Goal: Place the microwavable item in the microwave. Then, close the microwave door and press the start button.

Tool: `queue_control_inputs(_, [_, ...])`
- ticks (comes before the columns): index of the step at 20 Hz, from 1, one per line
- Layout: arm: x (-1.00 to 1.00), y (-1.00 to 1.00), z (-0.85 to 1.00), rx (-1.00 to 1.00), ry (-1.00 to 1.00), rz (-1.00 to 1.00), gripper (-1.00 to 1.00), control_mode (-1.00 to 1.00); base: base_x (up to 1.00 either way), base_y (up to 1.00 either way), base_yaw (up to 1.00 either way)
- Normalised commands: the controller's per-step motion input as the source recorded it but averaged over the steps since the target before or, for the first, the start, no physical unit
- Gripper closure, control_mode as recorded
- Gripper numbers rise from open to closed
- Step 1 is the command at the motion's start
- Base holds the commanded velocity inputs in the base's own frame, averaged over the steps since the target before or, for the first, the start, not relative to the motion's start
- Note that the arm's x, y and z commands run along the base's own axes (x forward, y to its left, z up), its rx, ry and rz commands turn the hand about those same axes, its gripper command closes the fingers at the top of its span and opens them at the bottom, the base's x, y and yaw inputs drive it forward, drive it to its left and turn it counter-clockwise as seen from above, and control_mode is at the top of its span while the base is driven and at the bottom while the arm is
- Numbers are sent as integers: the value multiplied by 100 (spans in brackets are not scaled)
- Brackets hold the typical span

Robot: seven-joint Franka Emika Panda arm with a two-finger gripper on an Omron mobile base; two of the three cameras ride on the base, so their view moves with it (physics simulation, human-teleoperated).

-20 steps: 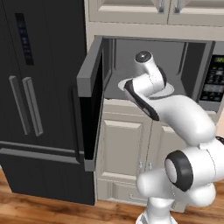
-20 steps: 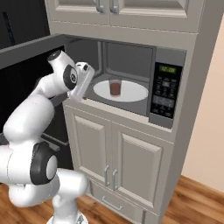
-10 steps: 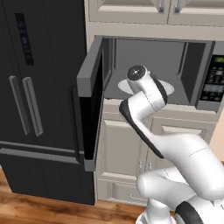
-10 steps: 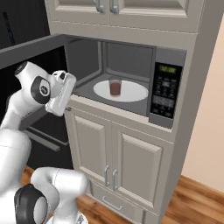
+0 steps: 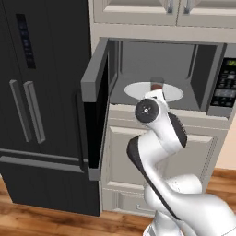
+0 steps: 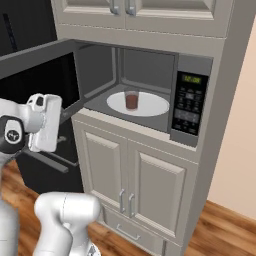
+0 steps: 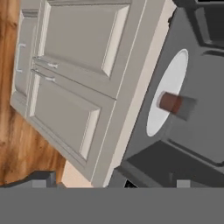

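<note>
Kitchen's right base view bares cup on turntable, half-hidden in the left view; pincer's grip unreadable.

The microwave has a matt grey steel frame and a glossy black button panel. Its turntable looks smooth and white. The cup is clear, like glass or plastic. The cupboard doors are matt cream painted panels. The fridge is glossy black, the floor polished wood.
</note>
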Motion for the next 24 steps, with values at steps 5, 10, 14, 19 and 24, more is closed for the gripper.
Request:
queue_control_inputs(5, [-100,33,17,-20,-21,4,-100,-100,0,0,0])
queue_control_inputs(10, [-100,46,22,-22,-27,1,-100,-100,0,0,0])
queue_control_inputs(14, [-100,73,13,-24,-29,0,-100,-100,0,0,0])
queue_control_inputs(19, [-96,86,-18,-23,-13,0,-100,-100,0,0,0])
queue_control_inputs(24, [-28,100,-38,-23,0,0,-100,-100,0,0,0])
